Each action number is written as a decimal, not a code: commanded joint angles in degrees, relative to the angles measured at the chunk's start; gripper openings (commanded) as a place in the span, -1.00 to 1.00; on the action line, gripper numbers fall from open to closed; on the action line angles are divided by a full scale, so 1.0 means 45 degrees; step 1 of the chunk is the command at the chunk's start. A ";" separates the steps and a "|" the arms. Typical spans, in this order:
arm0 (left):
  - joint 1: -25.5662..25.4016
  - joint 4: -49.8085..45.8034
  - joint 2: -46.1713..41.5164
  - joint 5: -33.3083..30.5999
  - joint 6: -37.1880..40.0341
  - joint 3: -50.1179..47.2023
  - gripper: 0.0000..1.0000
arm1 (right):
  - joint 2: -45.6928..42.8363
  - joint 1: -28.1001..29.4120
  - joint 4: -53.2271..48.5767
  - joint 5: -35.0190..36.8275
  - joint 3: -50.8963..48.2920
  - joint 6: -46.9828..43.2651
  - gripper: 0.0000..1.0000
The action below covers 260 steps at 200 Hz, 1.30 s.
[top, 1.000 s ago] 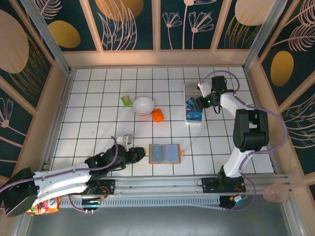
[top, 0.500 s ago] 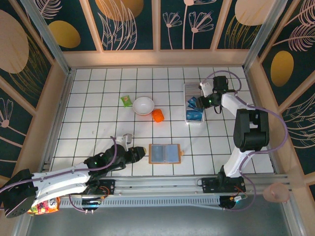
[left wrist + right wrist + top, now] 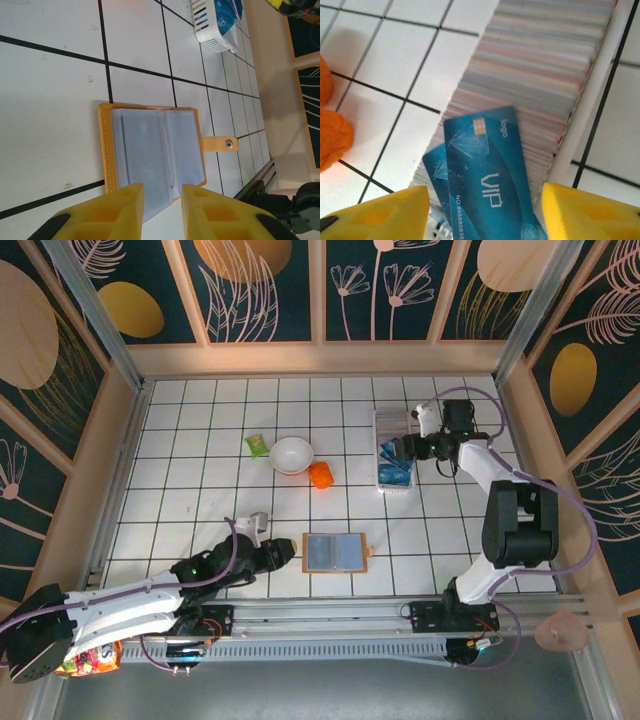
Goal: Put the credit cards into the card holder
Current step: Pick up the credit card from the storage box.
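Observation:
The card holder is a long white slotted tray at the back right of the table. Several blue credit cards lie in its near half. In the right wrist view the front card reads VIP and overlaps a second card, both lying on a packed row of cards in the holder. My right gripper is open, its yellow fingers wide on either side of the cards with a gap on both sides. My left gripper hovers low at the wallet's near edge, narrowly open with nothing between its fingers.
A tan-orange wallet lies open at the front centre, also in the left wrist view. A white bowl, an orange object and a green packet sit left of the holder. Wooden walls ring the table.
The right wrist has risen a little over the holder and its jaws have spread wider. The cards stay in the holder. The left arm has not moved.

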 commanded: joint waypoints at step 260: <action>-0.0077 -0.0108 -0.0258 -0.0413 -0.0374 -0.0198 -0.50 | 0.3615 0.0245 -0.0643 0.1177 0.2764 0.1435 0.41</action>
